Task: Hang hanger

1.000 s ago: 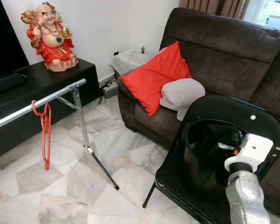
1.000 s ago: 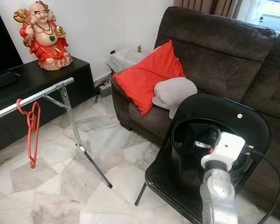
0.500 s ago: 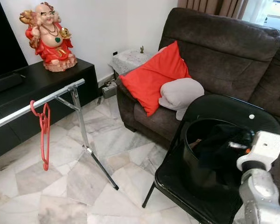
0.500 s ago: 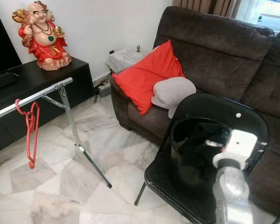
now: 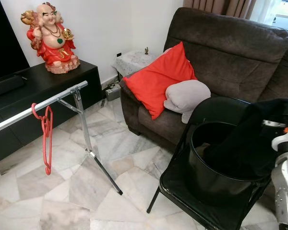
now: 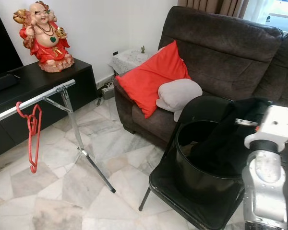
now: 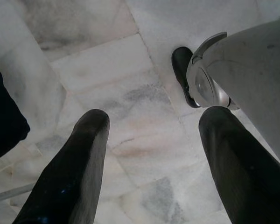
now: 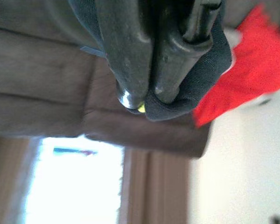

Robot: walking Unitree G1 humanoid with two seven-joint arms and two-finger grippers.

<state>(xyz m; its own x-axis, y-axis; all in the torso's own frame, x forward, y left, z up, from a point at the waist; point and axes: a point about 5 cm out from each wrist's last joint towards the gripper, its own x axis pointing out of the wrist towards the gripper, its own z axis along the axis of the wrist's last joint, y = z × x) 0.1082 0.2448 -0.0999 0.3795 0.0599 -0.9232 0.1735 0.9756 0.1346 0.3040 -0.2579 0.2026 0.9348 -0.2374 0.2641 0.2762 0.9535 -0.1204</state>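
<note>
A red hanger [image 5: 46, 139] hangs on the silver rail [image 5: 38, 106] at the left. On the right, a black bucket [image 5: 216, 184] stands on a black chair [image 5: 175, 189]. A dark garment [image 5: 249, 143] stretches from inside the bucket up to my right arm [image 5: 285, 143], raised at the right edge. In the right wrist view my right gripper [image 8: 149, 95] is shut on a fold of this dark cloth [image 8: 200, 70]. My left gripper [image 7: 154, 140] hangs open over the marble floor, holding nothing.
A brown sofa [image 5: 230, 52] with a red cushion [image 5: 158, 79] and a grey cushion [image 5: 186, 96] stands behind the chair. A red statue [image 5: 52, 36] sits on the black cabinet [image 5: 43, 86]. The rail's slanted leg [image 5: 98, 163] crosses the floor.
My right arm has risen out of the bucket and moved right, drawing the dark garment up with it. The hanger and rail have not moved.
</note>
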